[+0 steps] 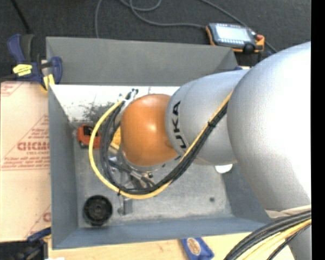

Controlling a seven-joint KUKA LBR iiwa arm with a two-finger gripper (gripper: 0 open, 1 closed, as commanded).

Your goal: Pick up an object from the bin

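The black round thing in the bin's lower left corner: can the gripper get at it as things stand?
Probably yes. The black round thing lies bare on the bin floor, and the gripper hangs just right of it, nothing between them. The corner walls may crowd it.

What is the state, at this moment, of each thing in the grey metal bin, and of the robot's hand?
Black round ribbed disc: lies flat in the bin, lower-left corner of the floor, free.
Small orange object: lies by the left wall, partly hidden behind the yellow cable.
White object: mostly hidden under the arm.
Hand: lowered into the bin, close beside the disc; grip cannot be told.
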